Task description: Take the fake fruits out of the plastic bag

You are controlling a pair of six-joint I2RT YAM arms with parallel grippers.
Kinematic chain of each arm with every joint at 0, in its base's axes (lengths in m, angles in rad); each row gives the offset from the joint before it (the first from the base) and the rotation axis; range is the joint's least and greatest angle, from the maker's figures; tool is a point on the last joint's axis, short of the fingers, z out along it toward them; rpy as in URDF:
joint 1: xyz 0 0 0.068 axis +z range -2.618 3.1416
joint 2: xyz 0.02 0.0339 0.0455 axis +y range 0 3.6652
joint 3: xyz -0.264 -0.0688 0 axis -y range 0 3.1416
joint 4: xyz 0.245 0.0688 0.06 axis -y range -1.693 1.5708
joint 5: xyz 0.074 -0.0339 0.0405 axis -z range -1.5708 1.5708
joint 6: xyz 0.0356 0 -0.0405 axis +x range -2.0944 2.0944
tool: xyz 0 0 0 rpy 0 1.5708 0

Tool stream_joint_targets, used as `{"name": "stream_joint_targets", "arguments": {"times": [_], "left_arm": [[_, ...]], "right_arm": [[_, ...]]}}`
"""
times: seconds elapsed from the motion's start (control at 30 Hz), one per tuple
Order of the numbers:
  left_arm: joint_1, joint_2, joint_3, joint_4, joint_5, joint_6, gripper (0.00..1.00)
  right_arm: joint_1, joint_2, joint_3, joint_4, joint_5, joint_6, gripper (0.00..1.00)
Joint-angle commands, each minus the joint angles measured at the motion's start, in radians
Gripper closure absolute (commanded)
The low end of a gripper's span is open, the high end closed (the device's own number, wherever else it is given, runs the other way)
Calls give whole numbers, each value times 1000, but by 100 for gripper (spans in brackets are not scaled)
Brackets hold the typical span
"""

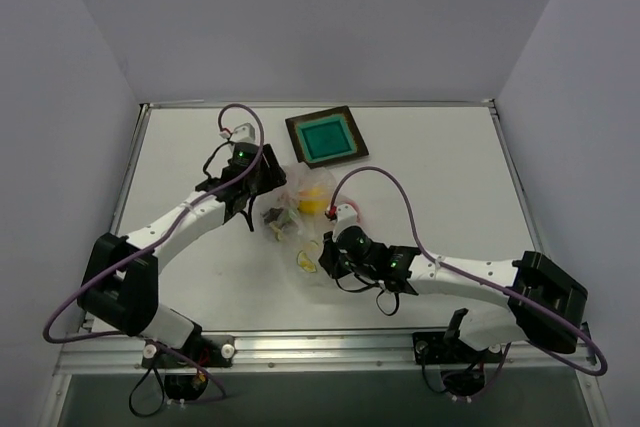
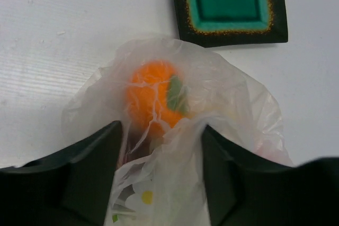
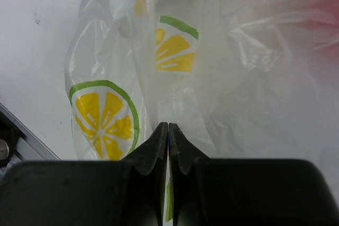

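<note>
The plastic bag [image 1: 300, 222] lies crumpled mid-table between my two grippers. In the left wrist view an orange fruit [image 2: 152, 95] shows through the plastic bag [image 2: 222, 99], just beyond my fingertips. My left gripper [image 2: 161, 128] is open, its jaws on either side of a bunched fold of the bag; it also shows in the top view [image 1: 260, 192]. My right gripper [image 3: 168, 125] is shut on a thin fold of the bag [image 3: 106, 112], at the bag's near end in the top view [image 1: 322, 259]. A yellow fruit [image 1: 313, 199] shows inside the bag. A pink-red blur [image 3: 323, 19] shows through the plastic.
A square dark-rimmed teal plate [image 1: 322, 135] sits just behind the bag, also seen in the left wrist view [image 2: 228, 3]. The table's metal front rail [image 3: 26, 136] lies close to my right gripper. Purple cables loop over both arms.
</note>
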Motion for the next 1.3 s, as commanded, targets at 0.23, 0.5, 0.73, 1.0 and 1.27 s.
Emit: {"name": "stream_joint_targets", "arguments": {"times": [0.23, 0.5, 0.73, 1.0, 1.27], "left_arm": [[-27, -397, -41, -157, -76, 108, 21], [-142, -608, -105, -489, -270, 119, 23], [-258, -570, -138, -420, -167, 92, 23], [-275, -372, -107, -224, -116, 112, 18], [-255, -223, -88, -101, -162, 162, 20]], "right_arm": [[0, -150, 37, -51, 150, 46, 96], [6, -232, 78, -123, 210, 64, 94], [6, -246, 141, -137, 219, 42, 94], [-31, -62, 264, -152, 262, -60, 87], [-131, 49, 379, -185, 202, -142, 49]]}}
